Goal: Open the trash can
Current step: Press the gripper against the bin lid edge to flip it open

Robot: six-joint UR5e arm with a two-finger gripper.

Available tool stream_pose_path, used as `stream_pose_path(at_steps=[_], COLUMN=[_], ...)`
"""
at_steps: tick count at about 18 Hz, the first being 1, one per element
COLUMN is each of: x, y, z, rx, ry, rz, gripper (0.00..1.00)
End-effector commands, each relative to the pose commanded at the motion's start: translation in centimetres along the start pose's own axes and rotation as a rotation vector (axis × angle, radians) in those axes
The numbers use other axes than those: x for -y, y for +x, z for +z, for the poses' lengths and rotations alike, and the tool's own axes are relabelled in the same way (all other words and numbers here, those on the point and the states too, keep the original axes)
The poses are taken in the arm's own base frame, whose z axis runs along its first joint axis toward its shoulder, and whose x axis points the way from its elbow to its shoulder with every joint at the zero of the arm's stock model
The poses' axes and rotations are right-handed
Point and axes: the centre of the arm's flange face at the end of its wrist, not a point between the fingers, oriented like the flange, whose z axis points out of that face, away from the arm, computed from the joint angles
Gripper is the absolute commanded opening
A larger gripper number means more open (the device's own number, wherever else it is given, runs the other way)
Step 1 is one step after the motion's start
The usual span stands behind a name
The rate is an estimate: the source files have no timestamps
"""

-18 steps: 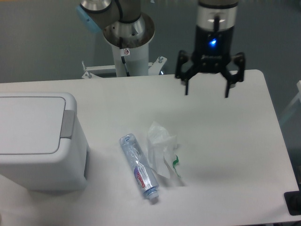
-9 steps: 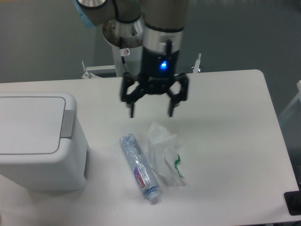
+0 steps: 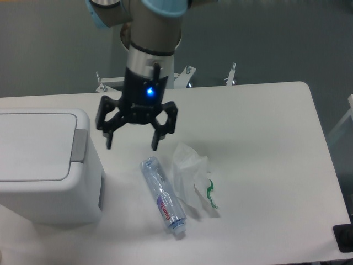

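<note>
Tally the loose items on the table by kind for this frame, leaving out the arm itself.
Trash can: 1
Clear plastic bottle: 1
Small white plastic bag: 1
Total: 3

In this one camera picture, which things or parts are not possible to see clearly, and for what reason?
- Trash can: its left part is cut off by the picture's left edge.
- Bottle: the label text is too small to read.
- Plastic bag: crumpled and translucent, so any contents cannot be told.
- Gripper: open, but its height above the table cannot be judged from one view.
- Black object at the lower right: cut off by the edge, unidentifiable.
</note>
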Motion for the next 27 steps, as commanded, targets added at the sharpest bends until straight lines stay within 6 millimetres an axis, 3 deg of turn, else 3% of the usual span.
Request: stream_pose_path(at_steps=[12, 27], x=[-0.6, -0.5], y=[1.4, 1.3], z=[1.7, 2.4], rx=[-0.013, -0.013], ry=[-0.031, -0.031], rz=[0.022, 0.025], gripper=[1.0, 1.0])
